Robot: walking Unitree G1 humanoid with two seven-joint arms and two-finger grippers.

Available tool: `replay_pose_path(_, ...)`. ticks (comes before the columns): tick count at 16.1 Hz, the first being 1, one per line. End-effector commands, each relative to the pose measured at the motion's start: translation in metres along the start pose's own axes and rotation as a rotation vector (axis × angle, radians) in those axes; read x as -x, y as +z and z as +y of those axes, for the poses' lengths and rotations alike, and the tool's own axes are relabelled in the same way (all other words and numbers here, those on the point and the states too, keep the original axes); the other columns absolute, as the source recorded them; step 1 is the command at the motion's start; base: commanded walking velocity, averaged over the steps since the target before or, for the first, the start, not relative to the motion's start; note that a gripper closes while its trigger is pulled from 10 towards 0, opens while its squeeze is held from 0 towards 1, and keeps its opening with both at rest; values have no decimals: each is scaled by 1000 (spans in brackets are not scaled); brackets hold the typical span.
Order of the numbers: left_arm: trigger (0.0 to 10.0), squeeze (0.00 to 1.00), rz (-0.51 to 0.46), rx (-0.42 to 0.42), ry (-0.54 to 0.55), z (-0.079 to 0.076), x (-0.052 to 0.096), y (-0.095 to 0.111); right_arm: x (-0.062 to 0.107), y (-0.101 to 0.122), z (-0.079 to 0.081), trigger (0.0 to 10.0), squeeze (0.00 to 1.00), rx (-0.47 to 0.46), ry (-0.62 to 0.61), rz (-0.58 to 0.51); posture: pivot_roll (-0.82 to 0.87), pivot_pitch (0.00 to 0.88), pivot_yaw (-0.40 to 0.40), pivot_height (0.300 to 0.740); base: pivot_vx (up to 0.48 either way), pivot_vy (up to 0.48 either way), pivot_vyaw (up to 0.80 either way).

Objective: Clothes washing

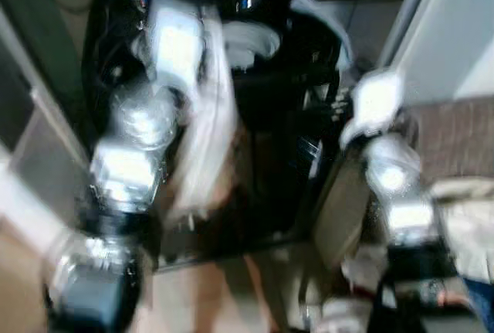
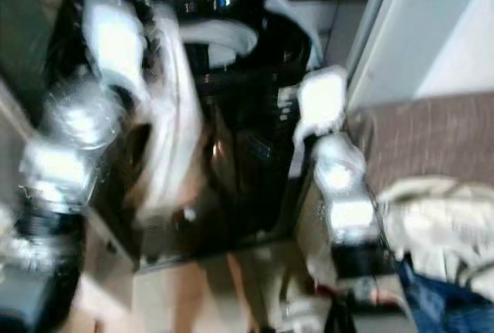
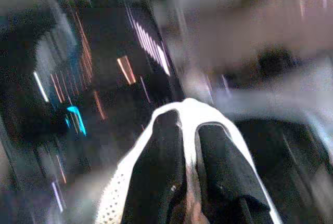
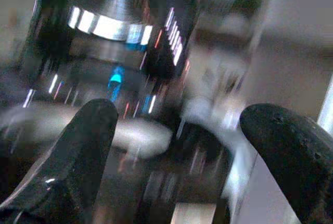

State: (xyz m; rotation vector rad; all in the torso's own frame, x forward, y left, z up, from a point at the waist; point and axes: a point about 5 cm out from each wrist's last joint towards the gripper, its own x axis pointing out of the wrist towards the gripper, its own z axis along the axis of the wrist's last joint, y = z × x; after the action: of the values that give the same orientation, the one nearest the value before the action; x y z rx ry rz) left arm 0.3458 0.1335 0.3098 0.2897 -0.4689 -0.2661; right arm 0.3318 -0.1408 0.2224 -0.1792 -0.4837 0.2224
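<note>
Nearest to my head camera I see the two silver arms, both blurred, and at my right a heap of laundry (image 2: 432,209), pale cloth over something blue, lying on a brown surface (image 2: 432,136). My left gripper (image 3: 190,130) is raised in front of the dark washing machine (image 1: 270,140), and its two black fingers are pressed together on a white garment (image 1: 204,132). In the left wrist view this cloth wraps around the fingertips and has small holes like a mesh near one edge. From the gripper it hangs down as a long pale strip before the machine's black front. The pale rims of the round opening and the open door are at the top of the machine. My right gripper (image 4: 182,130) is spread wide with nothing between its fingers, pointing at the machine.
</note>
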Motion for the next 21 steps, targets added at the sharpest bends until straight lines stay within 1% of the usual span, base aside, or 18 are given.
replay_pose_path(1, 0, 0, -58, -16, 13, 15, -4, 17, -5, 13, 3, 10000, 0, -27, 16, -49, -52, 0, -1, 740, 480, 0, 0)
replay_pose_path(2, 0, 0, -136, -79, 3, 33, -24, 47, -5, 18, 0, 10000, 0, -34, 23, -72, -56, 0, 3, 740, 480, 0, 0)
replay_pose_path(3, 0, 0, -177, -153, -14, 44, -41, 67, 1, 11, -2, 10000, 0, -40, 22, -51, -61, 0, 12, 740, 480, 0, 0)
replay_pose_path(4, 0, 0, -176, -227, -36, 51, -59, 78, 12, 1, -3, 10000, 0, -49, 18, -9, -71, 0, 28, 740, 480, 0, 0)
replay_pose_path(5, 0, 0, -151, -280, -47, 55, -72, 82, 22, -6, -1, 10000, 0, -62, 17, 24, -82, 0, 41, 740, 480, 0, 0)
replay_pose_path(7, 0, 0, -99, -306, -52, 58, -84, 82, 37, -13, 5, 10000, 0, -88, 32, 64, -99, 0, 59, 740, 480, 0, 0)
replay_pose_path(8, 0, 0, -73, -323, -47, 58, -91, 84, 50, -17, 9, 10000, 0, -104, 44, 94, -125, 0, 79, 740, 480, 0, 0)
replay_pose_path(9, 0, 0, -63, -338, -38, 58, -94, 86, 56, -19, 11, 10000, 0, -112, 53, 108, -131, 0, 85, 740, 480, 0, 0)
replay_pose_path(10, 0, 0, -59, -352, -9, 58, -98, 93, 69, -19, 13, 10000, 0, -130, 74, 128, -156, 5, 105, 740, 480, 0, 0)
replay_pose_path(11, 0, 0, -53, -363, -4, 58, -100, 96, 74, -19, 14, 10000, 0, -136, 79, 134, -167, 8, 114, 740, 480, 0, 0)
replay_pose_path(12, 0, 0, -50, -410, 22, 58, -104, 103, 83, -18, 14, 10000, 0, -152, 90, 150, -196, 13, 143, 740, 480, 0, 0)
replay_pose_path(14, 0, 0, -34, -452, 60, 60, -105, 106, 90, -13, 18, 10000, 0, -194, 100, 159, -225, 17, 169, 740, 480, 0, 0)
replay_pose_path(15, 0, 0, -28, -442, 84, 63, -104, 106, 93, -11, 21, 10000, 0, -217, 111, 165, -233, 19, 178, 740, 480, 0, 0)
replay_pose_path(16, 0, 0, -11, -468, 102, 67, -103, 104, 97, -9, 24, 10000, 0, -235, 124, 169, -246, 22, 186, 740, 480, 0, 0)
replay_pose_path(18, 0, 0, 49, -468, 113, 72, -100, 89, 101, -5, 26, 10000, 0, -243, 138, 177, -252, 24, 189, 740, 480, 0, 0)
replay_pose_path(19, 0, 0, 115, -475, 98, 72, -97, 71, 101, -4, 26, 10000, 0, -246, 140, 176, -258, 27, 190, 740, 480, 0, 0)
replay_pose_path(20, 10000, 1000, 232, -510, 77, 71, -90, 39, 98, 2, 24, 10000, 0, -250, 134, 165, -263, 31, 185, 740, 0, 0, 0)
replay_pose_path(21, 10000, 1000, 271, -520, 65, 70, -87, 28, 97, 4, 24, 10000, 0, -251, 133, 160, -265, 32, 182, 740, 0, 0, 0)
